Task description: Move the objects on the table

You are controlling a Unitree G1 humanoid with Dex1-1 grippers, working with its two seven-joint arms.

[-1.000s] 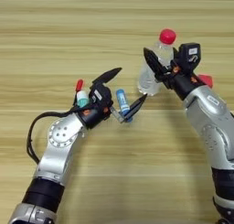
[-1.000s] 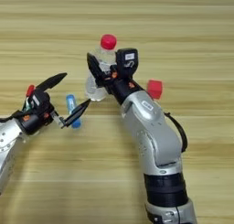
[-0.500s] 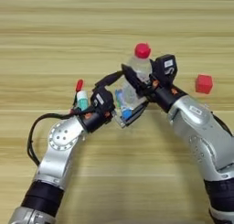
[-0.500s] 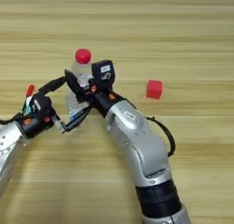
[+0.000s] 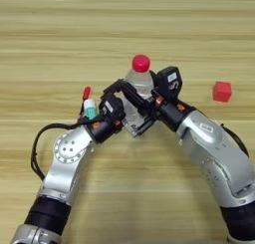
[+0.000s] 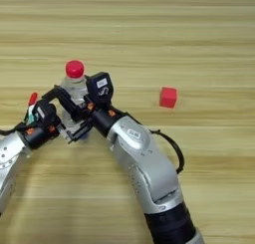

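So my right tool (image 5: 133, 102) is clamped on the clear bottle (image 5: 138, 88) mid-desk, with my left tool (image 5: 115, 102) crowded against it, can't tell its grip. Best keep the bottle upright and ease clear of that tool. Red cube (image 5: 222, 91) sits far right. No readable labels.

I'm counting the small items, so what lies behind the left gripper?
Behind the left gripper stand a green-and-white glue stick and a thin red pen. The right gripper holds the bottle beside it. Anything beneath the meeting grippers is covered.
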